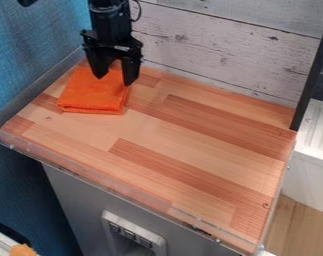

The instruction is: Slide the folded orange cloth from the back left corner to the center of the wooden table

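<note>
Clear plastic edging (190, 220) fronts the striped brown wooden surface (184, 145); toward its far left corner, I have the black two-finger gripper (113, 80), fingers spread, at the folded orange cloth (90, 95).

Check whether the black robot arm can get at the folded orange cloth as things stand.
Likely yes: the tool hangs at the back of the folded orange cloth, fingers apart, and nothing lies on the cloth. Whether the fingertips touch it, I can't tell.
</note>
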`<state>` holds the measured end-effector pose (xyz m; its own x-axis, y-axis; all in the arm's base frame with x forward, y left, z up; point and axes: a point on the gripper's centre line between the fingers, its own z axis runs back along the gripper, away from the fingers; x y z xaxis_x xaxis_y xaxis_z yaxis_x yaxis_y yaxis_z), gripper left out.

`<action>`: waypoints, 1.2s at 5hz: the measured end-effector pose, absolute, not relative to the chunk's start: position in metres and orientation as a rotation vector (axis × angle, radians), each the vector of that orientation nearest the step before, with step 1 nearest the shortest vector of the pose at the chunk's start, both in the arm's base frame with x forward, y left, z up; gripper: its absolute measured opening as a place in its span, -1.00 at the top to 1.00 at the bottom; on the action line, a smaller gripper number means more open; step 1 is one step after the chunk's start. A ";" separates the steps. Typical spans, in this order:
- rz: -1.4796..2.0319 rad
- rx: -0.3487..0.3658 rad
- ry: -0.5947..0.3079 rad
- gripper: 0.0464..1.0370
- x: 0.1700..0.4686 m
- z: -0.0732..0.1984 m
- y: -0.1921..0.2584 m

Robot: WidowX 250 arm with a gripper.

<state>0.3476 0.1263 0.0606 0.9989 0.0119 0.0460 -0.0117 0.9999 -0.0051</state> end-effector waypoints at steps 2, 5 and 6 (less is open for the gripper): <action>0.013 -0.005 -0.039 -0.82 0.357 0.061 0.149; 0.033 0.001 0.007 0.79 0.352 0.029 0.165; 0.042 0.007 0.011 0.96 0.353 0.020 0.162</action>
<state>0.3533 0.1624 0.0201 0.9991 0.0417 -0.0111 -0.0416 0.9991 0.0071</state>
